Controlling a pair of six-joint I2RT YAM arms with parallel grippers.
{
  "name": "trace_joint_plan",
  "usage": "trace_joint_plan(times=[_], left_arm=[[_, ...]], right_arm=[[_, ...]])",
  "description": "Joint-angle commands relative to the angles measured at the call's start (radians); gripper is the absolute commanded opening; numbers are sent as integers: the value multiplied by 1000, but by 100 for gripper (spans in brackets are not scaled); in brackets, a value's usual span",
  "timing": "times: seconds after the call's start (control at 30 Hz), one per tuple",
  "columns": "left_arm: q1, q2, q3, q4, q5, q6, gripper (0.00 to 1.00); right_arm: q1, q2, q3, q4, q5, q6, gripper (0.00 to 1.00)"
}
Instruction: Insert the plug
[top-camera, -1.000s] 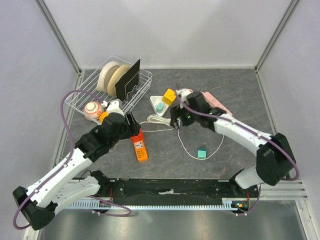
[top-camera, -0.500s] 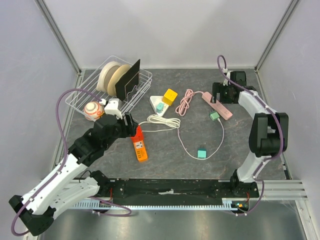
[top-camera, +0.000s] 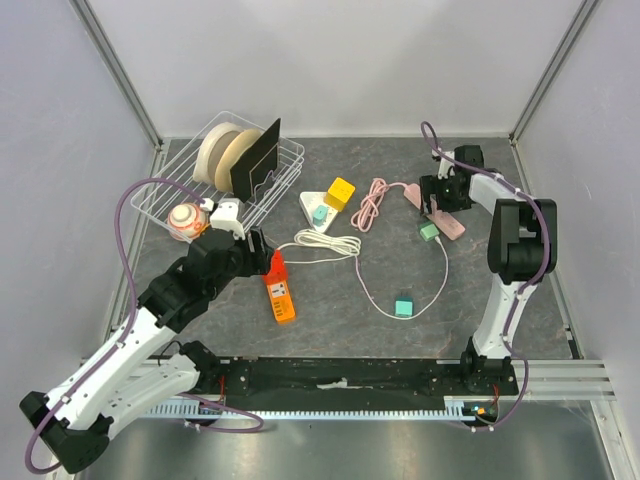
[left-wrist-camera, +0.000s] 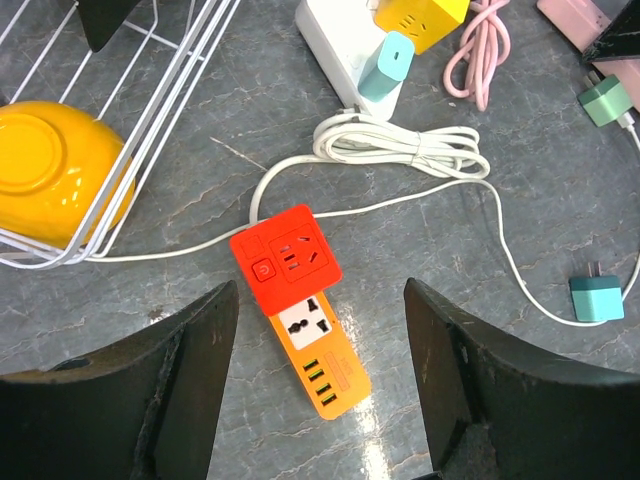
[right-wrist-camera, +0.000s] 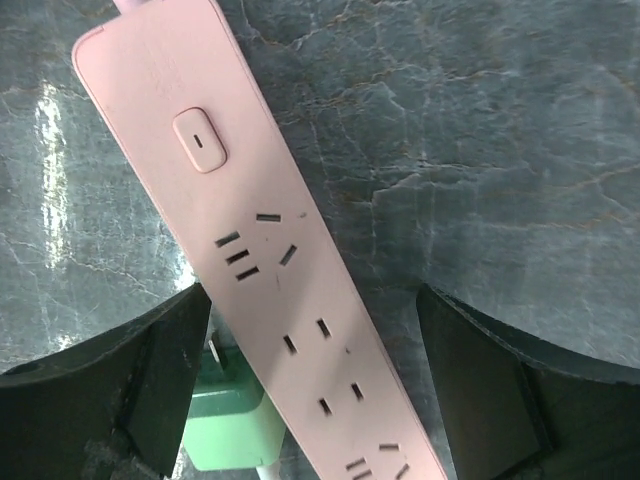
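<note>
A pink power strip (top-camera: 437, 211) lies flat at the back right, sockets up; in the right wrist view it (right-wrist-camera: 270, 270) runs diagonally between the fingers. My right gripper (top-camera: 441, 196) (right-wrist-camera: 312, 300) hovers over it, open and empty. A light green plug (top-camera: 428, 231) (right-wrist-camera: 225, 420) on a white cord lies on the table against the strip's edge, by my left finger (right-wrist-camera: 110, 380). A teal plug (top-camera: 404, 306) (left-wrist-camera: 597, 297) lies beside the cord, partway along. My left gripper (top-camera: 262, 250) (left-wrist-camera: 320, 300) is open above an orange and red power strip (top-camera: 279, 290) (left-wrist-camera: 300, 300).
A white triangular strip (top-camera: 312, 203) carries a yellow cube adapter (top-camera: 339, 192) and a teal plug. A coiled white cable (top-camera: 325, 243) and a coiled pink cable (top-camera: 372, 203) lie mid-table. A wire rack (top-camera: 285, 185) with plates and bowls stands at the back left.
My right arm has swung from the table's middle to the back right and settled over the pink strip. The green plug now shows beside that strip. The left arm has barely moved.
</note>
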Motion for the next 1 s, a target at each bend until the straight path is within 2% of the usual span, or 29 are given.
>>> trace_joint_plan(times=[0.0, 0.03, 0.13, 0.17, 0.27, 0.37, 0.57, 0.63, 0.7, 0.83, 0.97], left_arm=[[12, -10, -4, 32, -1, 42, 74], [14, -8, -6, 31, -1, 39, 74], [21, -5, -6, 29, 2, 34, 74], [23, -5, -6, 31, 8, 33, 74], [27, -1, -7, 31, 16, 31, 74], [33, 1, -7, 31, 24, 30, 74], [43, 5, -9, 29, 36, 21, 73], [46, 7, -10, 31, 36, 19, 74], [50, 8, -10, 31, 36, 16, 74], [53, 13, -13, 31, 44, 8, 73], [57, 21, -15, 31, 51, 2, 73]], right_arm=[[-1, 41, 53, -16, -60, -52, 86], [0, 43, 55, -18, -64, -56, 83], [-1, 35, 69, -31, -64, -75, 63], [0, 31, 73, -37, -61, -79, 45], [-1, -1, 121, -71, -47, -93, 9], [0, -53, 173, -105, -46, -92, 1], [23, -198, 245, -148, -20, -49, 0], [75, -253, 248, -171, -4, -23, 0], [110, -322, 219, -179, 28, 23, 0], [257, -451, 109, -174, 137, 129, 0], [374, -575, -92, -140, 219, 314, 0]])
